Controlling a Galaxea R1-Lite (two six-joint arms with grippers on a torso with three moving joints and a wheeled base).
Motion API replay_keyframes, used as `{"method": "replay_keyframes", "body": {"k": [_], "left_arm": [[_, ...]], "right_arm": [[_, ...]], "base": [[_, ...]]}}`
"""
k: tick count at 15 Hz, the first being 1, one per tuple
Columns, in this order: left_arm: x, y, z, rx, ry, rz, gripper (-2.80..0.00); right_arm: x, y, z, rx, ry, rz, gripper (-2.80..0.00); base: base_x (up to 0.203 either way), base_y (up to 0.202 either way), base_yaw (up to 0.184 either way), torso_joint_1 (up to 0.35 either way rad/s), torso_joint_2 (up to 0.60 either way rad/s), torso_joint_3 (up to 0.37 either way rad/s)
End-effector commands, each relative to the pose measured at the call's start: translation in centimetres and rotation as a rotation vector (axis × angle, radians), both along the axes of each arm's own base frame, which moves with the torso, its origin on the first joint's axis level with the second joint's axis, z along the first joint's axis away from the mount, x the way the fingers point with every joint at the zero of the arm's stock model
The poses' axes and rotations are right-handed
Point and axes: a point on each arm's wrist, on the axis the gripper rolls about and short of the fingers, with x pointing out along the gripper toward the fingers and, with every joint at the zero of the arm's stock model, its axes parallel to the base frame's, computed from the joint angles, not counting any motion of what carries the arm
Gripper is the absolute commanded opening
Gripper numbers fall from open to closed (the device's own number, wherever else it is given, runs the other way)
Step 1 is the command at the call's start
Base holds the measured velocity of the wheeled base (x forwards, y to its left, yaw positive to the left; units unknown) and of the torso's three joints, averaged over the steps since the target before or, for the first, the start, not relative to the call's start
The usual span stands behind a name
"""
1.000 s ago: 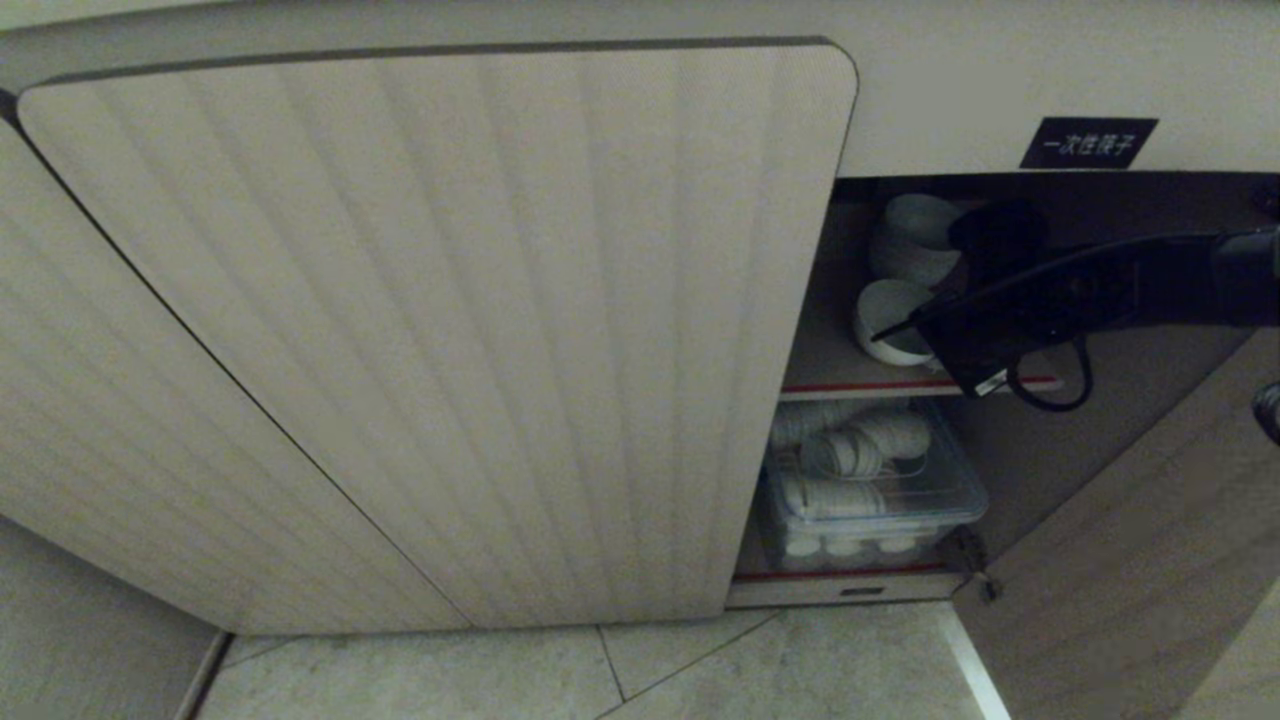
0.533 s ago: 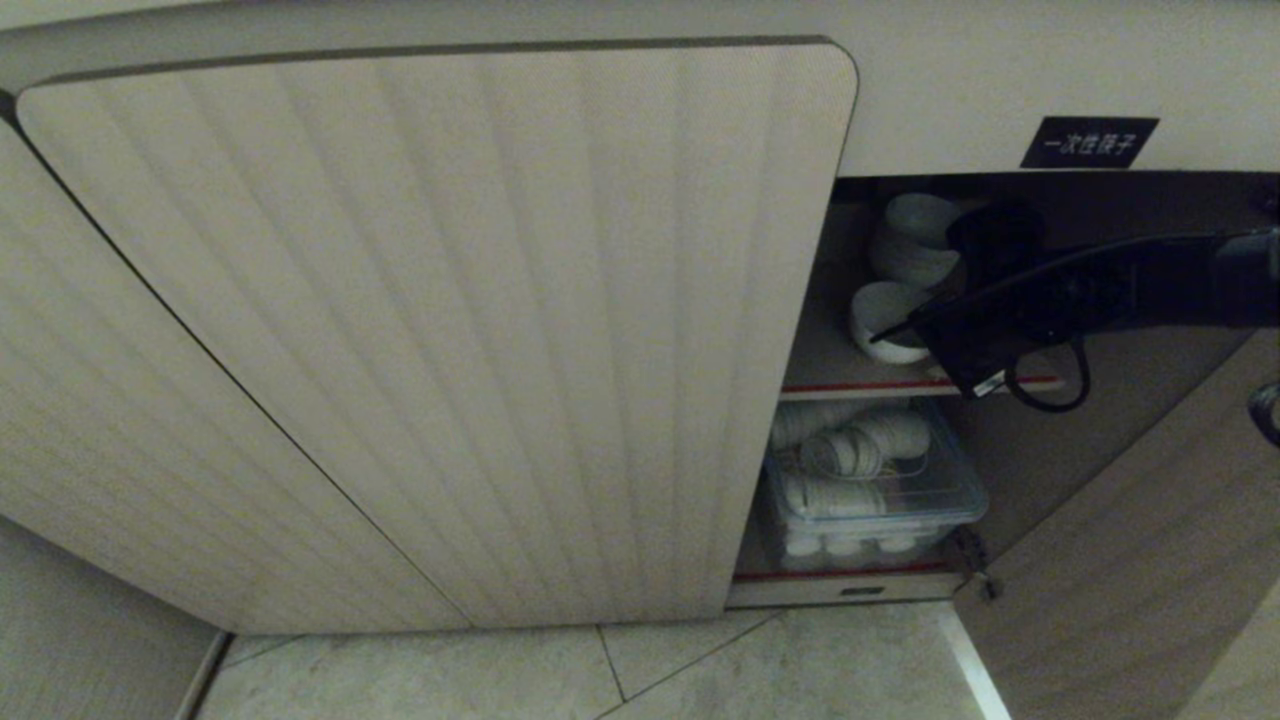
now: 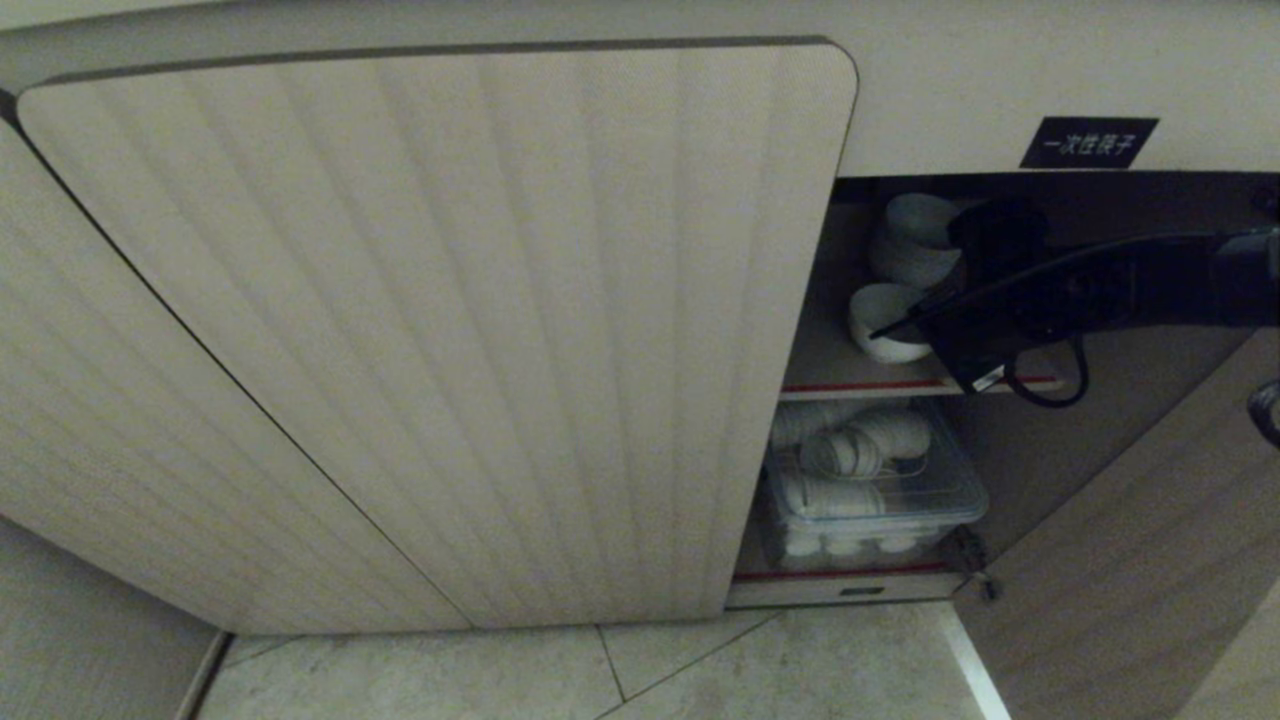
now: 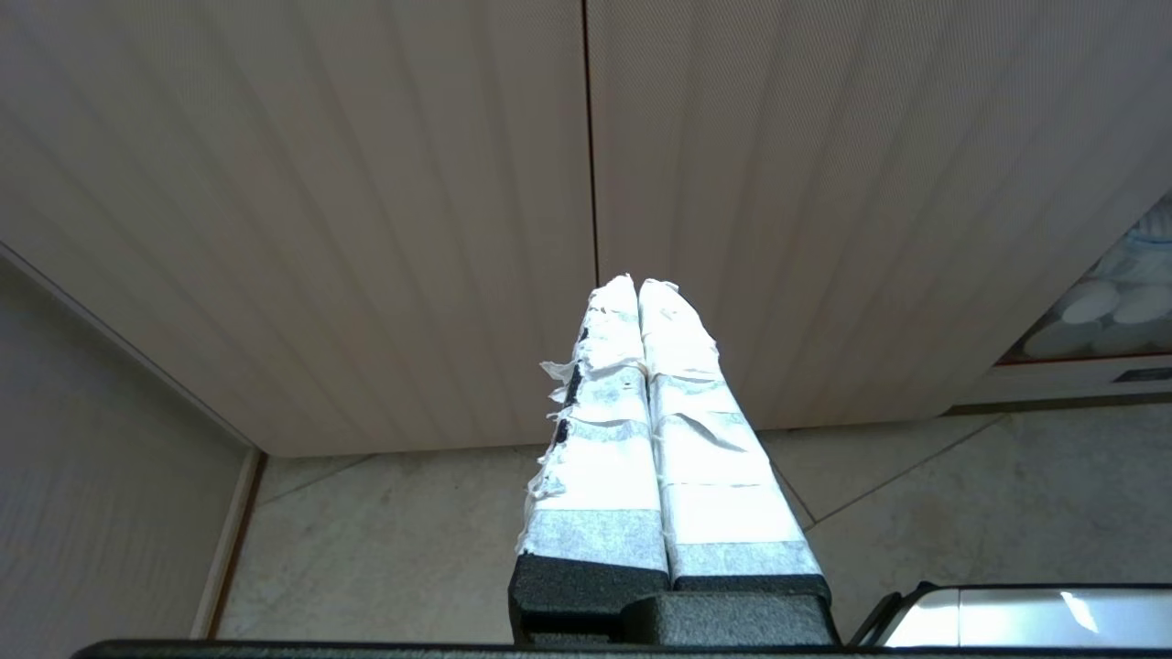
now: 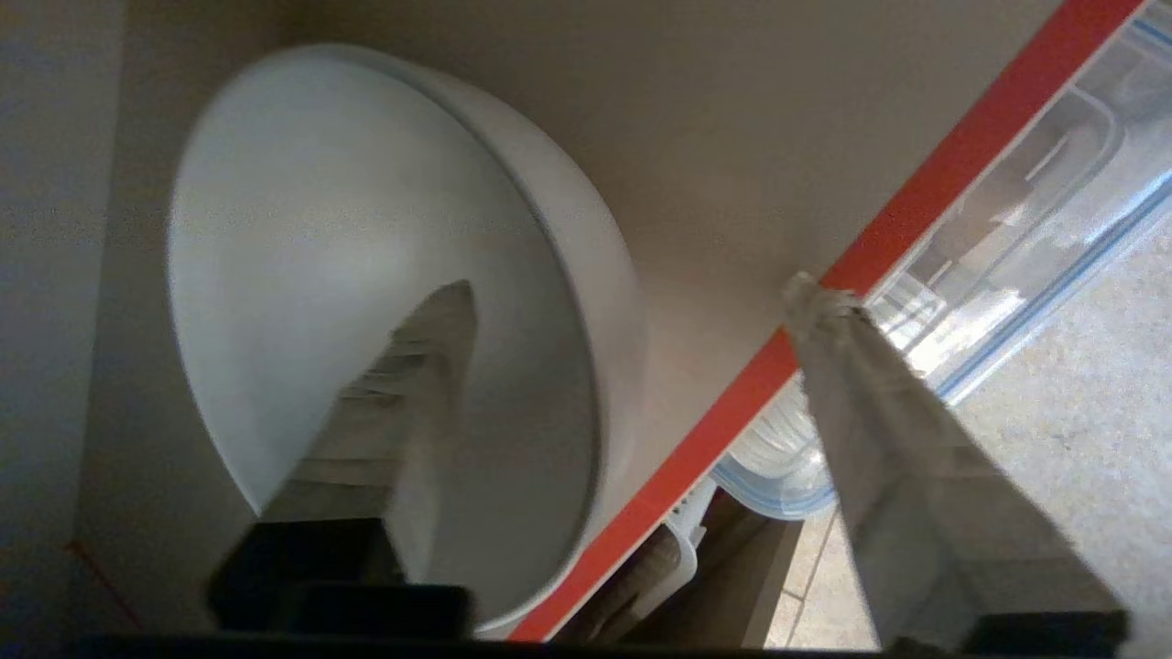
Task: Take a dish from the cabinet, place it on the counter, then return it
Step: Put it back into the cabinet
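The dish (image 3: 885, 322), a small white bowl, stands on the red-edged upper shelf (image 3: 850, 387) inside the cabinet (image 3: 1088, 142), near the shelf's front. My right gripper (image 3: 903, 330) reaches in from the right and is open. In the right wrist view one of its fingers (image 5: 430, 366) sits inside the dish (image 5: 302, 210), while the other finger (image 5: 851, 366) is outside it, over the shelf's red edge (image 5: 916, 210), clear of the rim. My left gripper (image 4: 638, 286) is shut on nothing and parked low in front of the closed doors. The counter is out of view.
A stack of white bowls (image 3: 915, 240) stands behind the dish. Below, a clear plastic box (image 3: 880, 490) holds more white dishes. The closed fluted door (image 3: 450, 330) is to the left and the opened door (image 3: 1130, 520) swings out on the right. Tiled floor (image 3: 700, 670) lies below.
My right gripper's fingers have spread apart and let go of the dish, which now rests on the shelf. The arm has hardly moved.
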Motion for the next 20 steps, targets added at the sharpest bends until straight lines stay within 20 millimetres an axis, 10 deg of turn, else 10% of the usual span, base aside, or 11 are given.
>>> {"method": "replay_keyframes", "body": {"k": [1,20], "left_arm": [[0.00,0.00,0.00,0.000,0.000,0.000,-2.80],[0.00,0.00,0.00,0.000,0.000,0.000,-2.80]], "right_arm": [[0.00,0.01,-0.04,0.004,0.001,-0.004,0.00],[-0.11,-0.01,-0.17,-0.102,-0.011,0.000,0.00]], "base": [[0.000,0.000,0.000,0.000,0.00,0.000],[0.000,0.000,0.000,0.000,0.00,0.000]]}}
